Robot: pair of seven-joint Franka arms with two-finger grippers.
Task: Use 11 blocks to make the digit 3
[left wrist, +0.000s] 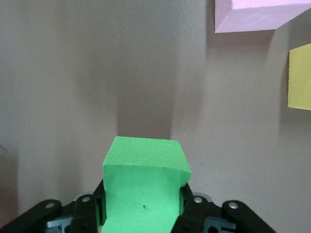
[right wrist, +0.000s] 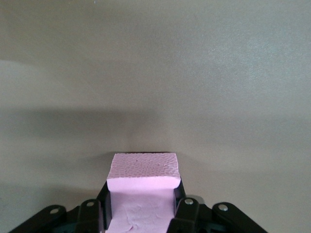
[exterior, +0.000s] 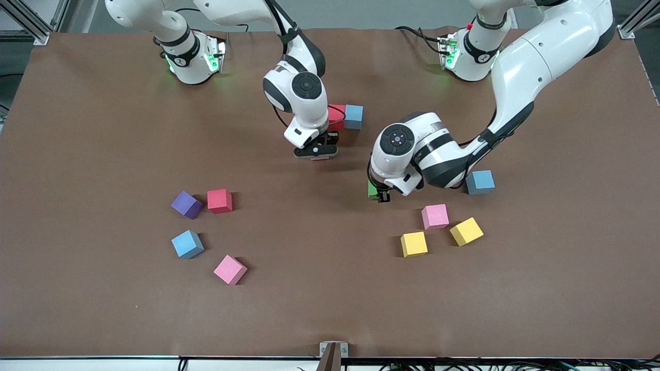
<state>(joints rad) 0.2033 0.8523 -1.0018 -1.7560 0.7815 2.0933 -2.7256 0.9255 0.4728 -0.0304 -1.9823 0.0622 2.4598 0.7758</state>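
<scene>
Beside the touching red foam cube (exterior: 336, 116) and light-blue foam cube (exterior: 353, 116), the figure's only start, the right gripper (exterior: 316, 152) clamps a pink foam cube (right wrist: 142, 187); the left gripper (exterior: 380, 194) grips a green foam cube (left wrist: 144, 187); eight blocks lie scattered.

Matte foam blocks (exterior: 219, 200), glossy arms (exterior: 521, 72)

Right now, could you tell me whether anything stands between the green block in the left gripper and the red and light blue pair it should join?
Nothing visible on the table does. The left gripper holds the green block; bare table lies between it and the red block and light blue block. Only the right gripper, shut on a pink block, hovers just in front of that pair.
</scene>
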